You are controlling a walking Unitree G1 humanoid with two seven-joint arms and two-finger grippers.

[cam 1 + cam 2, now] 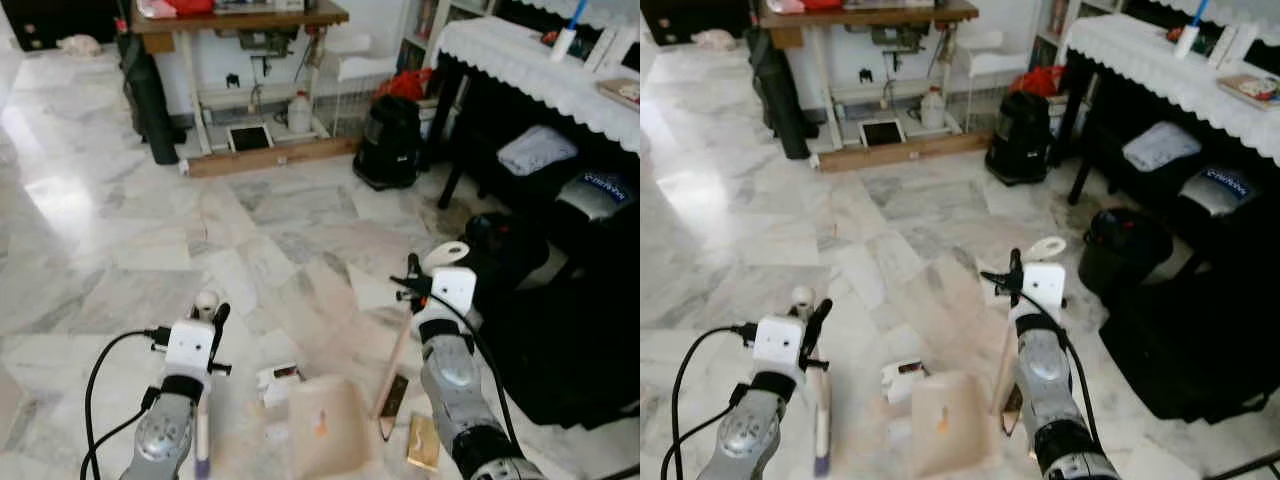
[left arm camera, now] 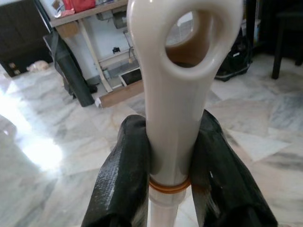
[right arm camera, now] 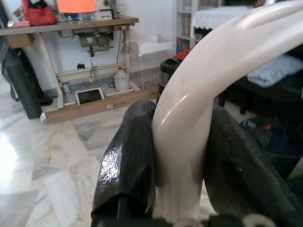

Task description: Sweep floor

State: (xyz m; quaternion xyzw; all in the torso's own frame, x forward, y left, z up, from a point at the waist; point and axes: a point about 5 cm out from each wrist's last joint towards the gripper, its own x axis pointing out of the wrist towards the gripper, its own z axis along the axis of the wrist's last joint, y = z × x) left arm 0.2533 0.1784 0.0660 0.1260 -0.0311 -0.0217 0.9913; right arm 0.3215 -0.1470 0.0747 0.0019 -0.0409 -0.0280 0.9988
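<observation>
Ahead of me stands a wooden work surface (image 1: 240, 20) on white legs, with a red bag (image 3: 37, 15) on top and a white jug (image 1: 299, 112) on the floor beneath it. A dark rolled bundle (image 1: 150, 95) leans at its left end. A black vacuum cleaner sits on the marble floor (image 1: 120, 220) to the right — just beside a lace-covered surface (image 1: 530, 65). Under that one lie a folded grey cloth (image 1: 537, 150) and a black bin (image 1: 1123, 250).
</observation>
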